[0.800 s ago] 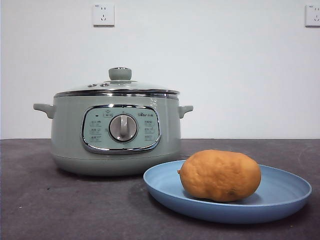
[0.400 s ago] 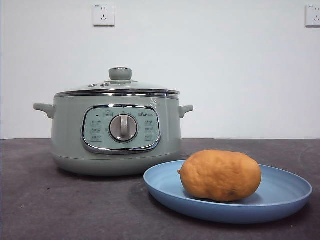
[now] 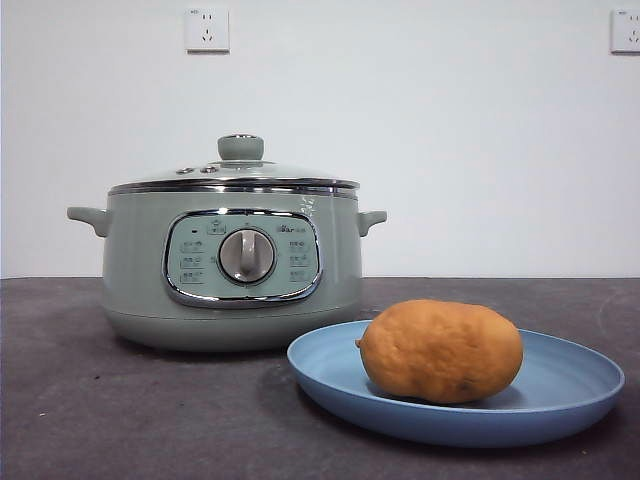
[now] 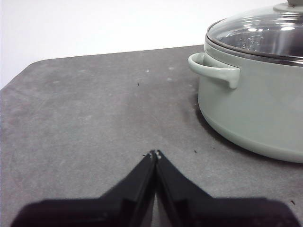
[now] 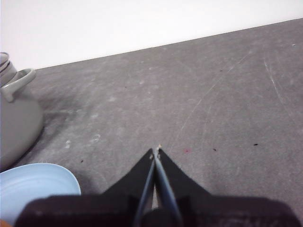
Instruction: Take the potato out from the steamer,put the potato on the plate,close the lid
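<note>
A round pale green steamer pot (image 3: 232, 265) with a shiny silver dial stands on the dark grey desk (image 3: 120, 410), toward the left and far side. Its round glass lid (image 3: 235, 172) with the green knob sits flat on top, so the pot is shut. Two white wall sockets (image 3: 207, 29) are high on the white wall behind.

Just to the right of the pot and nearer, a wide light blue plate (image 3: 570, 385) lies on the desk. The oval orange-brown potato (image 3: 440, 351) lies on its side in the middle of the plate. The plate's left rim is close to the pot; whether they touch cannot be told. Nothing stands in front of the pot or the plate.

The left claw (image 4: 155, 154) has its two black jaws pressed together and holds nothing. It hangs over bare desk beside the pot's side handle (image 4: 214, 70). The right claw (image 5: 155, 151) is also closed tight and empty, over bare desk, with the plate's rim and the pot off to one side.
</note>
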